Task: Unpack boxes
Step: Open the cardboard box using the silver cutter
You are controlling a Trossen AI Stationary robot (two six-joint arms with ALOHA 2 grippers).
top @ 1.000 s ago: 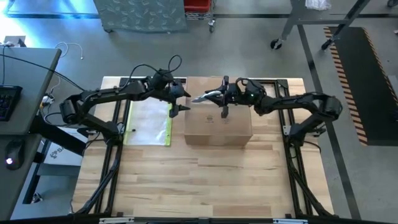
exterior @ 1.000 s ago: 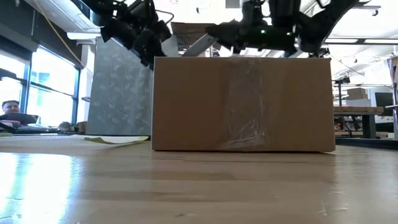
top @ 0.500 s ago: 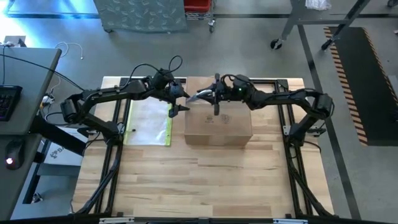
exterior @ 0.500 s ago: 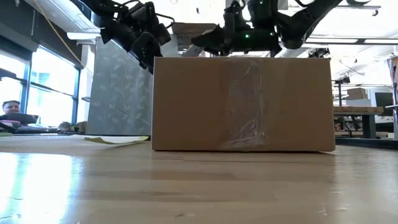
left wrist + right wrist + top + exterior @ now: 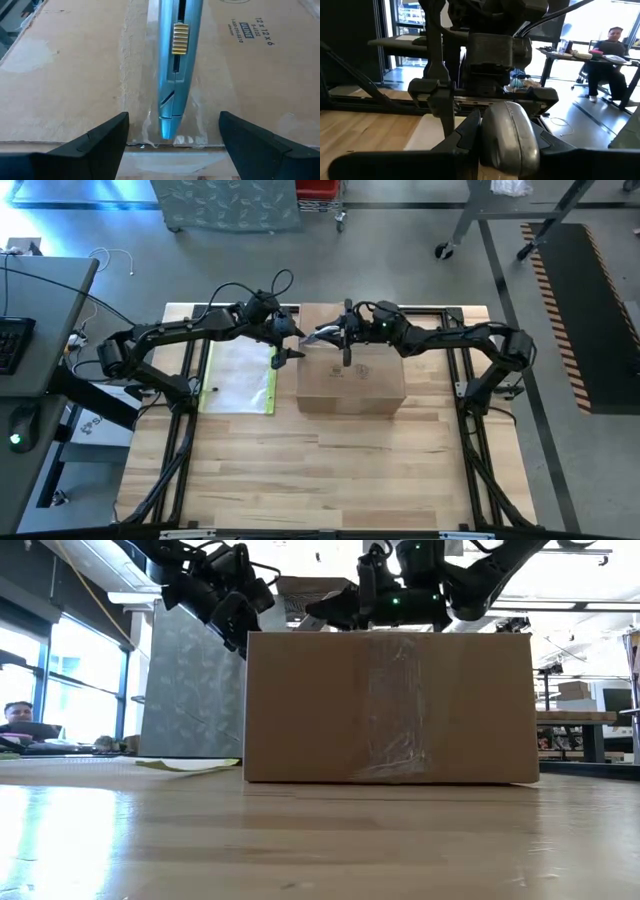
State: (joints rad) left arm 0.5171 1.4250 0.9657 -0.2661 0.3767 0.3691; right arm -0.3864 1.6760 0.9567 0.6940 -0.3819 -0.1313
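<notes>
The brown cardboard box [image 5: 350,380] stands flaps shut on the table's far middle, a clear tape strip [image 5: 150,100] along its top seam. My right gripper [image 5: 345,338] hovers over the box top, shut on a silvery-blue box cutter [image 5: 172,70] with a yellow slider. The cutter's tip [image 5: 166,131] lies at the tape by the box's left top edge. My left gripper [image 5: 290,340] stands open at that edge, one finger on each side of the seam, touching nothing. My right gripper pinches the cutter's rounded rear end [image 5: 509,135] between its two fingers. The fingers reach in level from the table's right and lie along the cutter. The cutter slants down to the left above the box top; whether its tip touches the tape I cannot tell.
A flat clear sleeve with a yellow edge [image 5: 240,377] lies on the table left of the box. A grey desk with a keyboard [image 5: 30,330] stands beyond the left edge. A seated person [image 5: 612,55] is in the room. Bare wood [image 5: 320,470] fills the near half.
My right gripper has moved toward the table's left edge over the box top, carrying the cutter. The cutter is still slanted, and its tip has come to the box's left top edge.
</notes>
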